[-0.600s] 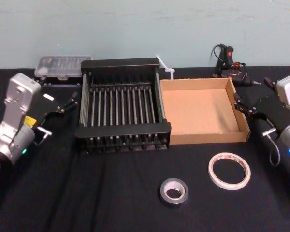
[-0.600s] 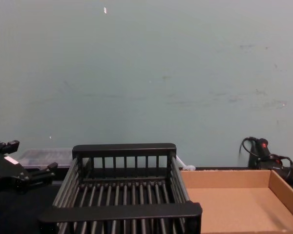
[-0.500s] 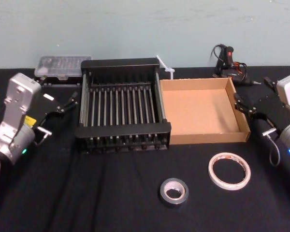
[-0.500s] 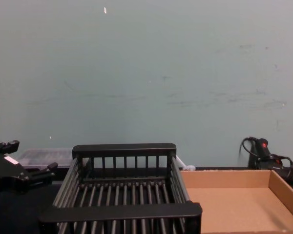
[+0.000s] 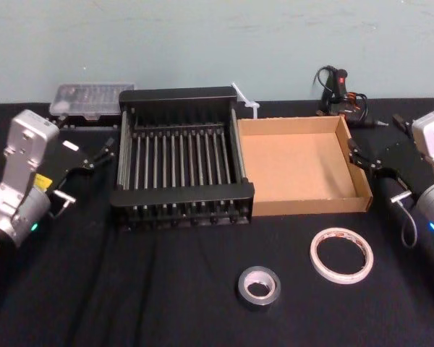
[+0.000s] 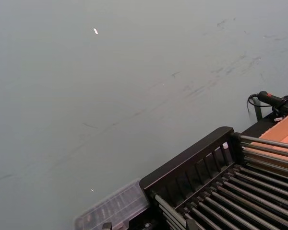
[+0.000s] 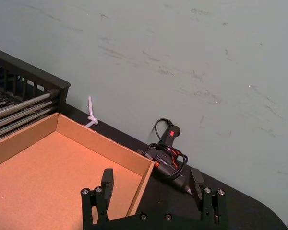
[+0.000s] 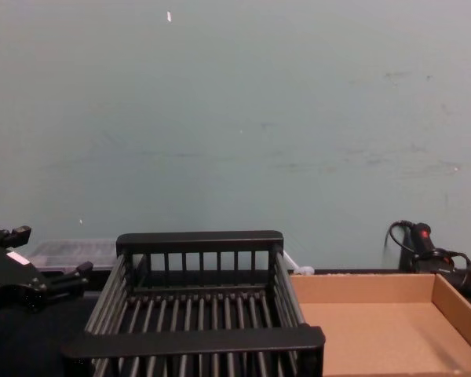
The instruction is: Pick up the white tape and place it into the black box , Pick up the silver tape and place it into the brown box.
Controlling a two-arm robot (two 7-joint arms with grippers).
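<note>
1. Black cloth covers the table (image 5: 130, 289) under a pale green wall, and both tapes lie flat on it near the robot's edge, neither yet touched.
2. The white tape (image 5: 341, 255), a thin ring with red print, lies well in front of the brown box (image 5: 301, 176), off that box's near right corner.
3. The silver tape (image 5: 259, 287), a thick dark roll with a pale core, lies to the left of the white ring and a little nearer the robot; the two are close but apart.
4. The black box (image 5: 181, 167), a slatted basket, stands touching or just beside the cardboard tray's left wall; both are empty.
5. The right gripper (image 5: 377, 147) hovers by the tray's right wall with its fingers (image 7: 107, 181) spread apart and nothing between them.
6. The left gripper (image 5: 89, 153) sits left of the basket; its fingers are spread apart.
7. The white ring lies nearer the robot than the right gripper and slightly to its left, so I judge the right arm the closer one for the first pick. It must pull back toward the robot and come down over the ring's thin wall.
8. Behind the boxes are a clear plastic case (image 5: 92, 100), a white zip tie (image 5: 246, 102) and a black corded tool (image 5: 337, 91).
</note>
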